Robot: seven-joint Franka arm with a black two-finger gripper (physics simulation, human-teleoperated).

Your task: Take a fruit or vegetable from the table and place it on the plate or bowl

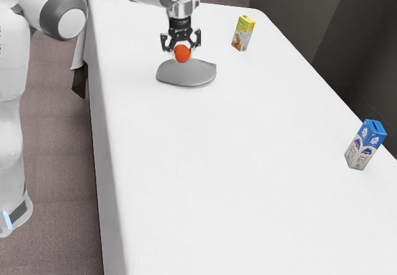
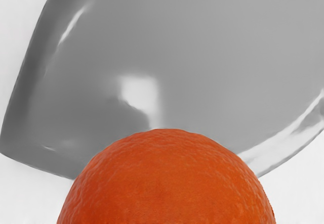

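The black two-finger gripper (image 1: 180, 51) hung over the glossy grey plate (image 1: 198, 76), jaws clamped on the round orange fruit (image 1: 182, 53); yellow juice carton (image 1: 243, 33) stood at the plate's two o'clock.

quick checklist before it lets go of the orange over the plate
1. Orange clamped from both sides by the gripper: ok
2. Plate under the orange, as the wrist view shows: ok
3. Plate surface bare where the orange would land: ok
4. Orange low enough to touch the plate: not ok, it hangs above it
5. Orange centred over the plate rather than near its rim: cannot tell
6. Yellow carton and blue carton well apart from the plate: ok
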